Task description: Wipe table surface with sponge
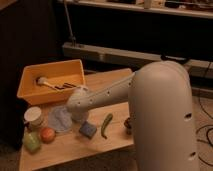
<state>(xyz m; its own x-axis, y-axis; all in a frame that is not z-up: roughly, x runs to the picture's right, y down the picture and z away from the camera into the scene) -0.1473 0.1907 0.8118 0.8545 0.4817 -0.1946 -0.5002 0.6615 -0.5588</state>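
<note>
smooth off-white plastic arm (150,100), a fat rounded shell tapering to a slimmer tube, dotted with small dark screw holes (188,116); the gripper (76,115) sits at its narrow left tip.

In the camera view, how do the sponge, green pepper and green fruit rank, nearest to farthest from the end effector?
The end effector hangs left of centre in view.
1. sponge, just beside it, toward the front.
2. green pepper, farther right in view.
3. green fruit, at the front-left corner.
</note>
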